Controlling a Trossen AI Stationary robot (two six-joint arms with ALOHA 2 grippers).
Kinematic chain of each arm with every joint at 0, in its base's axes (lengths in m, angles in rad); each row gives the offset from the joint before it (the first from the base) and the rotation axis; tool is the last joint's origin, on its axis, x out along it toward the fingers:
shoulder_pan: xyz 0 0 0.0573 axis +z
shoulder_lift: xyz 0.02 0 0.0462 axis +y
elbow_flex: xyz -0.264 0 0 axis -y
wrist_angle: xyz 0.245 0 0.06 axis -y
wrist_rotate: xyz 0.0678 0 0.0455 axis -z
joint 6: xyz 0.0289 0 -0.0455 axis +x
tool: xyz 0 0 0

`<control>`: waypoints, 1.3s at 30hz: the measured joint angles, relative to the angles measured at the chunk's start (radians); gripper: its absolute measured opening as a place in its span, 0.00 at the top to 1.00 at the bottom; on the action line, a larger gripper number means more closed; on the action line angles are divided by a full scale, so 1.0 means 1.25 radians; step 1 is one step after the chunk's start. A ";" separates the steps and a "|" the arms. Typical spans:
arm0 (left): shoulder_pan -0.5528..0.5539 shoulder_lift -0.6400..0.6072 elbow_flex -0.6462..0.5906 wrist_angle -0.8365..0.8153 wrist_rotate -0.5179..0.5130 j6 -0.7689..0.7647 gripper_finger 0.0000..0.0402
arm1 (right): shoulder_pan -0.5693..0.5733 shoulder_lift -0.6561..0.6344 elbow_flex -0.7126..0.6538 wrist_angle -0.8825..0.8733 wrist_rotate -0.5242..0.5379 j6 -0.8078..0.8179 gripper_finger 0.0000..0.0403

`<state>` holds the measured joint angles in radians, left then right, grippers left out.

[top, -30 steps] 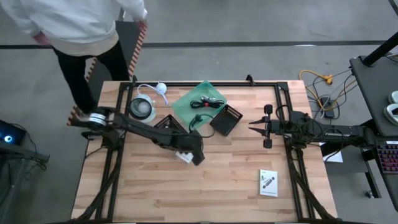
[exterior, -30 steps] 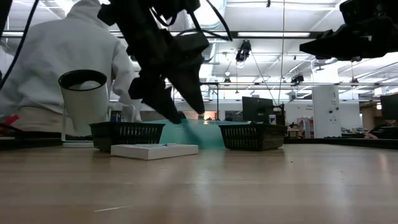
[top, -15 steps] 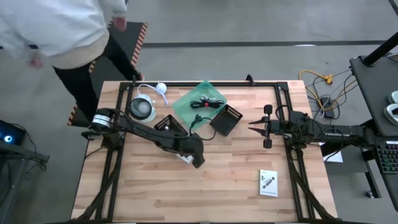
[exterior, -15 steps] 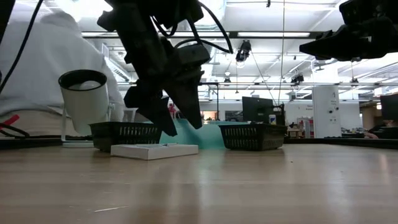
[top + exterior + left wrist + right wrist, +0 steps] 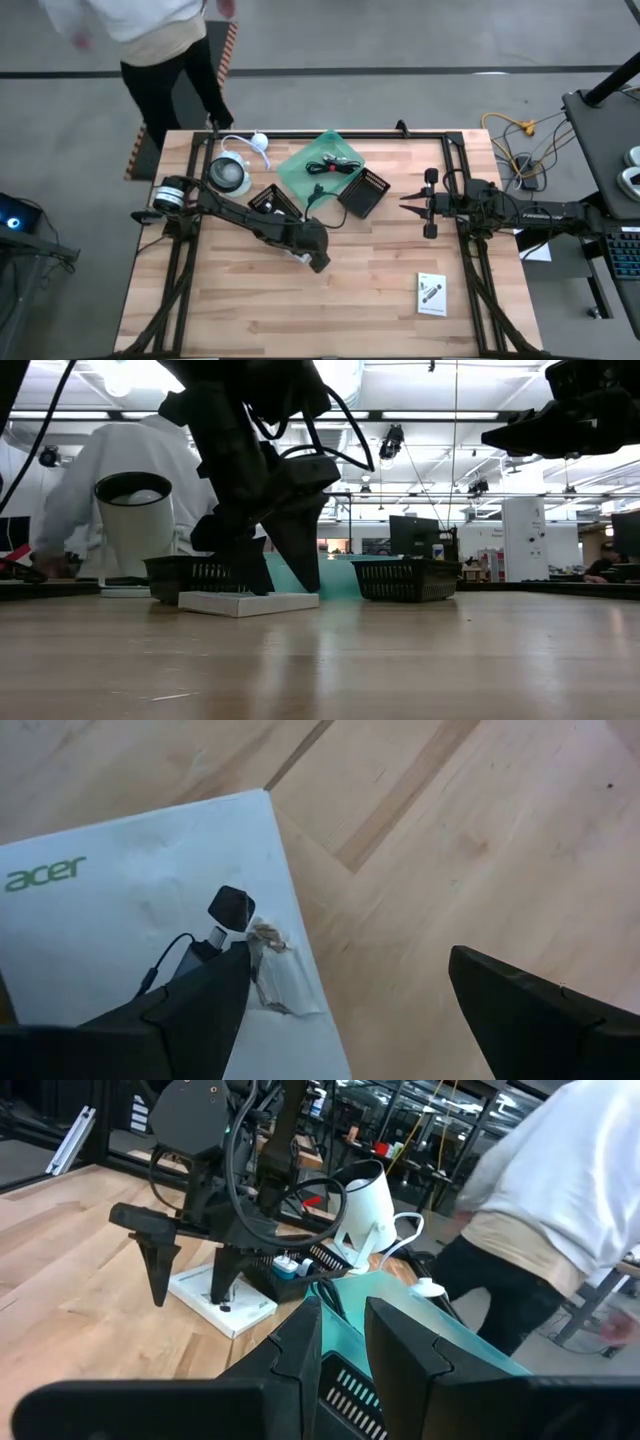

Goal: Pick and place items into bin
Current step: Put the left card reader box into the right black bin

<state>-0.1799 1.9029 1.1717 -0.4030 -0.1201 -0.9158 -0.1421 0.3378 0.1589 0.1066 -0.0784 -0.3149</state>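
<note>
My left gripper [image 5: 310, 256] is open and points down at a flat white box [image 5: 296, 251] printed "acer" [image 5: 120, 920], which lies flat on the table's middle. In the left wrist view one finger [image 5: 180, 1010] stands over the box's edge and the other [image 5: 530, 1010] over bare wood. In the low view the fingertips [image 5: 275, 585] are low at the box [image 5: 230, 603]. A teal bin [image 5: 300, 170] at the far middle holds a black cable with a red tie [image 5: 335, 165]. My right gripper [image 5: 404, 207] hovers slightly open right of the middle, off the table. My left gripper comes from above with one fingertip [image 5: 250, 588] right at the white box's top near its edge [image 5: 285, 970]. I cannot tell whether it touches the box. The box lies flat on the table.
Two black mesh baskets [image 5: 363, 192] [image 5: 272, 200] flank the bin. A white round cup-like thing [image 5: 230, 175] with a white cord stands far left. A white printed packet [image 5: 431, 293] lies near right. A person in white [image 5: 150, 30] stands beyond the far left corner.
My left gripper has come down toward the white box, staying open, until its fingertips are at the box's top. The box has stayed put. The person behind the far left corner has moved about.
</note>
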 joint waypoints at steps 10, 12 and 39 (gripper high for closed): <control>0.001 0.007 -0.002 -0.005 -0.015 -0.039 0.32 | 0.000 0.000 0.000 0.000 0.000 0.000 0.83; 0.002 0.008 -0.003 -0.008 -0.016 -0.038 0.38 | 0.000 0.000 0.000 0.000 0.000 0.000 0.83; 0.006 0.012 0.037 -0.012 0.067 0.035 0.99 | 0.000 0.000 0.000 0.000 0.000 0.000 0.83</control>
<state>-0.1720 1.9182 1.2180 -0.4174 -0.0361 -0.8720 -0.1421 0.3374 0.1589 0.1068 -0.0784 -0.3149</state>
